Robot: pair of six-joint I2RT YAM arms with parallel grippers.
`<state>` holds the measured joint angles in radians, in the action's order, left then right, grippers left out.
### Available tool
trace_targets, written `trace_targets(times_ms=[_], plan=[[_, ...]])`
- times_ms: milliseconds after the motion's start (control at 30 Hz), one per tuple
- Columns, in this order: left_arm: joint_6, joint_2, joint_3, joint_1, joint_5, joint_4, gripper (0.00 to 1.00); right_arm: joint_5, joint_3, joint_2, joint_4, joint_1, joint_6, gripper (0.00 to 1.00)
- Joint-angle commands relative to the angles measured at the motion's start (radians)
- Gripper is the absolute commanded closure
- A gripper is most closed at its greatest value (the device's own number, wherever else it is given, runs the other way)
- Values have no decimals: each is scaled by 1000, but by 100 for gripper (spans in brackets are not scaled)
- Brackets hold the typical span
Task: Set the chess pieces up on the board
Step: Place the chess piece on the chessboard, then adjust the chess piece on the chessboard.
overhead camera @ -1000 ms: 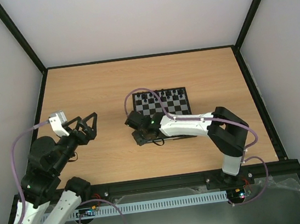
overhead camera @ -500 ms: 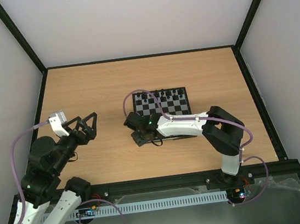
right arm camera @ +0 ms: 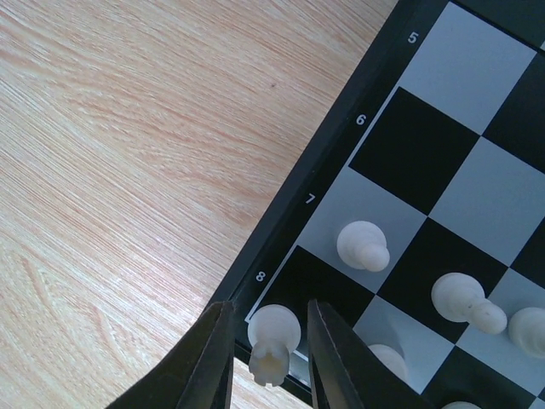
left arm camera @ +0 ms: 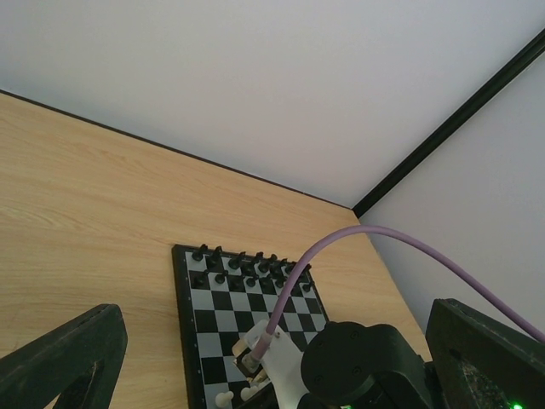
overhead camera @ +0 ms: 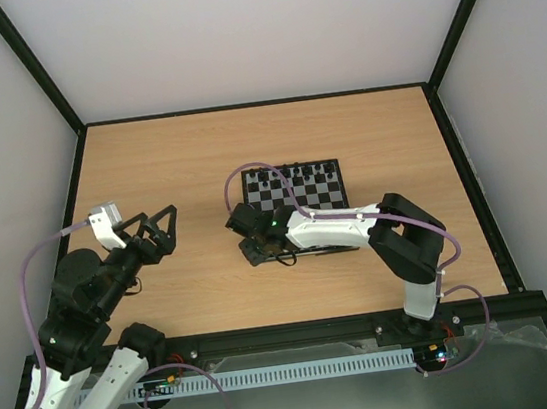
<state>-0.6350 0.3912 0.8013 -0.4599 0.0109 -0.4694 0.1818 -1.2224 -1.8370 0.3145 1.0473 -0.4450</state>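
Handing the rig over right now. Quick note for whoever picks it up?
Left gripper: open, empty, hovering over the table left of the chessboard.
Right gripper: low at the board's near-left corner, fingers either side of a white rook standing on the corner square. A slim gap shows on each side, so it looks released.
Done: black chessmen are lined up on the far two rows, and several white chessmen stand near the rook.
Left: lift the right arm clear, check the white rows it hides from above, place any missing pieces.
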Motion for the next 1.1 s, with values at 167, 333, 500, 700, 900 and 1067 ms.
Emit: trace_targets(times_ms=[167, 333, 500, 700, 900, 1067], plan=[[14, 14, -31, -3, 6, 47, 0, -14, -23, 40, 28, -3, 21, 73], [12, 18, -32, -3, 6, 52, 1, -13, -20, 55, 26, -3, 23, 71], [9, 17, -27, -3, 6, 51, 0, -10, -20, 77, 23, -4, 24, 66], [9, 13, -21, -3, 11, 48, 1, -4, -17, 115, 24, -3, 26, 62], [11, 10, -19, -3, 14, 45, 0, -24, 2, 152, 23, -4, 23, 60], [10, 11, -14, -3, 16, 40, 1, -41, 24, 186, 17, -2, 22, 60]])
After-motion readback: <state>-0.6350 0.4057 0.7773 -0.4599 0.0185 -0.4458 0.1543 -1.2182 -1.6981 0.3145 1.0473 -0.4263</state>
